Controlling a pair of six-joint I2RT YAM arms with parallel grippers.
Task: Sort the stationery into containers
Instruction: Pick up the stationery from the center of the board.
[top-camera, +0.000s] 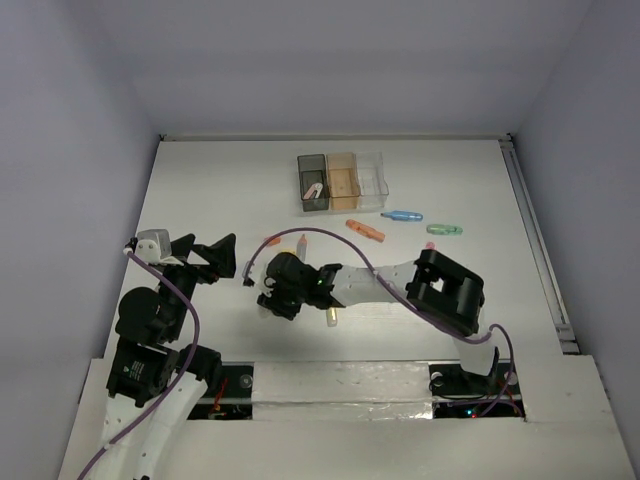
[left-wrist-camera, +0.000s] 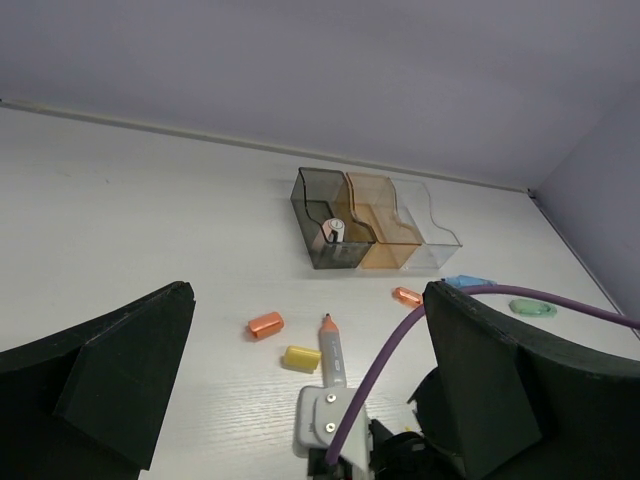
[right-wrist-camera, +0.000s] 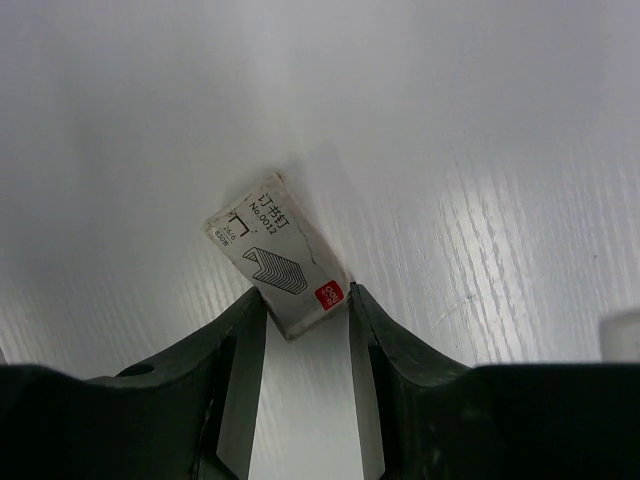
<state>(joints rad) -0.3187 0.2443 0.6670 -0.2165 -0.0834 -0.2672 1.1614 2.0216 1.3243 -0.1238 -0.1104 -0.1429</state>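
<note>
the stationery lies scattered on the white desk, below a dark smoky grey plastic bin, a translucent orange plastic bin and a clear plastic bin joined in a row at the upper middle of the overhead view. the piece in hand is a small white cardboard staple box with a printed label, lying flat at the centre of the right wrist view. the right pincer is grasping its near end, one black finger pressed to each long side. the box looks light and stiff but thin-walled, so a gentle squeeze across the narrow width should do. held this close to the end it may pivot or slip, and a hold nearer the middle would be steadier. the left pincer hangs released and empty at the left of the overhead view.
</note>
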